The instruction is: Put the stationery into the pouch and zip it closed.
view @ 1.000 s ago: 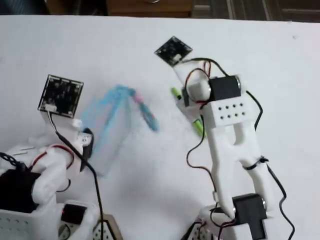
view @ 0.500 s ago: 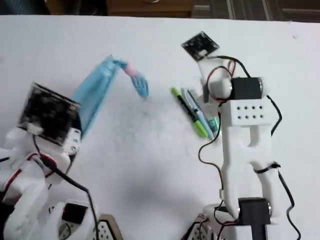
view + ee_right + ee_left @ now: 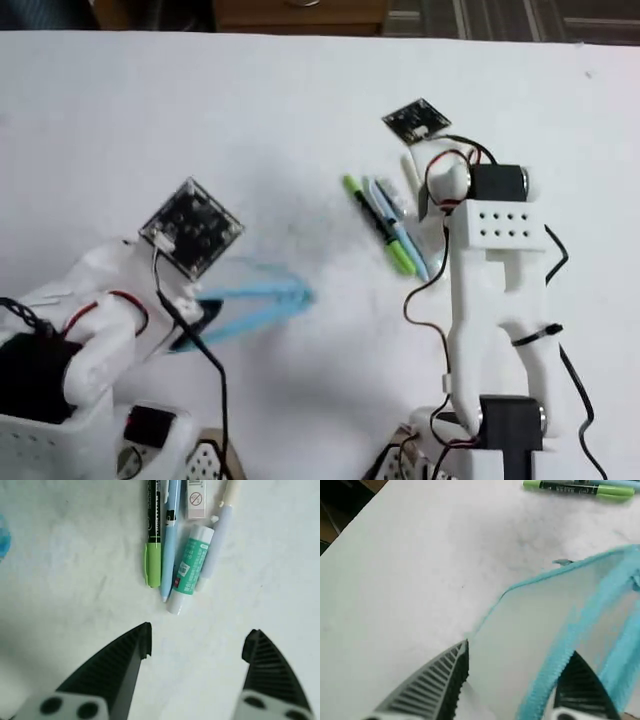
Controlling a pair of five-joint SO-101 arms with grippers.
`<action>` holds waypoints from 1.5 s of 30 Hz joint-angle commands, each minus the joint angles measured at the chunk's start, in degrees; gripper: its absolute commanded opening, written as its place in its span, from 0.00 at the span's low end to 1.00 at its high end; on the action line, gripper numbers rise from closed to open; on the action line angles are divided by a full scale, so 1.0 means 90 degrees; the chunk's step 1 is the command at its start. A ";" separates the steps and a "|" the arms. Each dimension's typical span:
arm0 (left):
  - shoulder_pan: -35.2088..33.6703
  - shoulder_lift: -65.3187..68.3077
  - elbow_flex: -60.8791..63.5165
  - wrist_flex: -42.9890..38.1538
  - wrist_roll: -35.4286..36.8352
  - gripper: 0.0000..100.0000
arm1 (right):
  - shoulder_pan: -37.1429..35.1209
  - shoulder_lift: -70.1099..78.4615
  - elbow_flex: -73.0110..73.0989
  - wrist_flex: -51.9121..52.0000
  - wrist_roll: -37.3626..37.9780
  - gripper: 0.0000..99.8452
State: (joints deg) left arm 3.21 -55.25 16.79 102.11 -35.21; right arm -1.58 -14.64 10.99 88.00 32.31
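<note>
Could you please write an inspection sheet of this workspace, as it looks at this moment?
Surface: white table.
Job's things: blue mesh pouch, mouth open, on the table; green marker, blue pen, glue stick, eraser and pale pen lie together outside it.
Clutter: nothing seen.
Pincers: left pincer open, astride the pouch's edge; right pincer open, above the table near the stationery.
Cables: red and black wires along both arms.
Surroundings: wooden furniture beyond the table's far edge.

Bright, even light over the white table (image 3: pixel 250 90), soft grey shadows toward its near edge, source perhaps overhead.
</note>
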 commanded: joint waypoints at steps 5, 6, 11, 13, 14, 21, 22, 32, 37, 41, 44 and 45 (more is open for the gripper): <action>-0.0884 -0.0005 -0.0068 0.0029 -0.0635 0.29 | 0.0015 -0.0210 -0.0039 0.0005 0.0020 0.29; -0.1060 -0.0005 -0.0068 0.0029 -0.0811 0.29 | 0.0015 -0.0210 -0.0039 0.0005 0.0020 0.29; -0.2183 0.0005 -0.0098 0.0020 -0.1338 0.27 | 0.0015 -0.0200 -0.0049 -0.0005 0.0020 0.29; -0.2398 0.0054 -0.0059 0.0010 -0.1407 0.20 | 0.0015 -0.0200 -0.0049 -0.0015 0.0020 0.29; -0.2398 0.0054 -0.0029 0.0010 -0.1377 0.16 | 0.0005 -0.0200 -0.0049 -0.0024 0.0020 0.29; -0.2398 0.0063 0.0088 -0.0400 -0.0039 0.02 | -0.0542 -0.0200 -0.0049 -0.0103 -0.0029 0.29; -0.2388 0.0063 0.0088 -0.0400 0.0176 0.02 | -0.0669 -0.0200 -0.0049 -0.0132 -0.0029 0.29; -0.1675 0.0063 0.0078 -0.0020 0.2129 0.02 | -0.1079 0.0073 -0.0166 -0.0845 -0.0029 0.29; -0.1138 0.0063 -0.0420 0.0000 0.2911 0.02 | -0.1079 0.1411 -0.1094 -0.0425 -0.0020 0.29; -0.0464 0.0190 -0.1319 0.0020 0.3497 0.02 | -0.1079 0.2945 -0.2481 -0.0034 0.0010 0.29; -0.0278 0.0698 -0.1534 0.0020 0.3692 0.02 | -0.1089 0.4137 -0.3643 0.0210 0.0010 0.29; -0.0278 0.0894 -0.1534 0.0020 0.3692 0.02 | -0.1089 0.4498 -0.4024 0.0298 0.0020 0.29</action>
State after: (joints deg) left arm -0.31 -51.56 5.63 102.11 -3.21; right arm -11.16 18.24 -14.59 88.79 32.31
